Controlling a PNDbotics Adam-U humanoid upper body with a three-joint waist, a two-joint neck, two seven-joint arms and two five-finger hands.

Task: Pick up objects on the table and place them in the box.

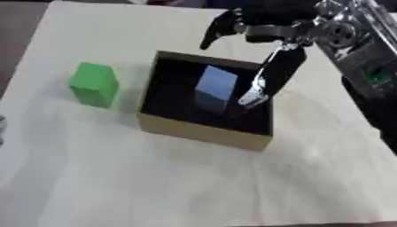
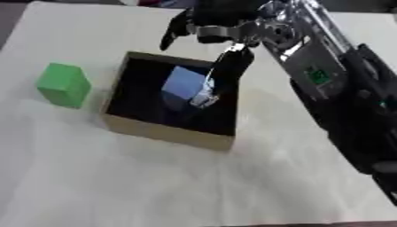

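A blue block [image 1: 216, 85] stands tilted inside the cardboard box [image 1: 203, 131], which has a dark interior and sits mid-table. My right hand [image 1: 273, 26] hovers over the box's far right side, open. One long finger [image 1: 275, 71] reaches down into the box, its tip just right of the blue block; whether it touches the block is unclear. Another finger [image 1: 219, 29] points out to the left above the box's far rim. A green block [image 1: 94, 84] rests on the table to the left of the box, apart from it.
The pale table [image 1: 155, 186] stretches wide in front of the box. My right arm [image 2: 333, 75] crosses the table's right side from the upper right. A small grey shape [image 1: 1, 128] shows at the left edge.
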